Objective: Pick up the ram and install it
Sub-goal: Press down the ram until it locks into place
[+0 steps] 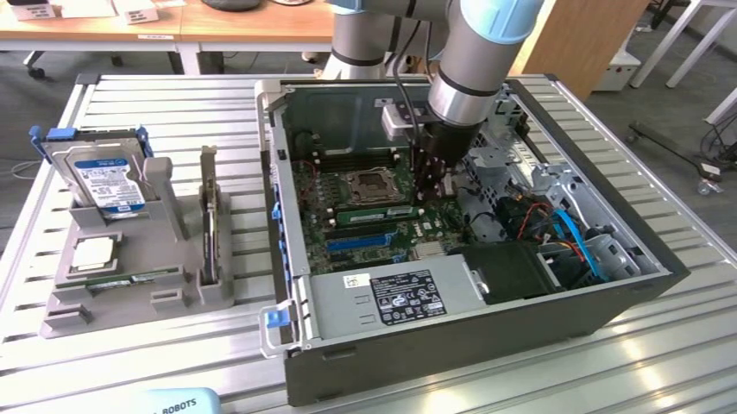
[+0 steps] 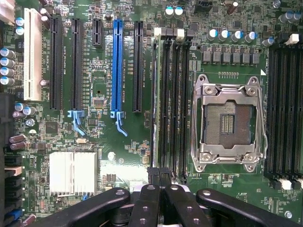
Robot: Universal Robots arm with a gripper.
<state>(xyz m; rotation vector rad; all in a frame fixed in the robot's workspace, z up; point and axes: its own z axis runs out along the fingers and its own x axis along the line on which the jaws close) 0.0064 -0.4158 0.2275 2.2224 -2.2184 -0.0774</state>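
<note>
ram seated in motherboard slot, long axis along it

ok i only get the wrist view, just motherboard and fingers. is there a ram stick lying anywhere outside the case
observer: yes, one ram stick lies flat in the grey holder, to the exterior view's left of the case.
operator: what else is in that holder
observer: a blue-labelled hard drive stands upright at its far end, and a square silver processor lies just in front of it.
operator: and how is the arm coming in
observer: the arm reaches straight down into the open case, with the gripper low over the board at the exterior view's right of the processor socket.
</note>
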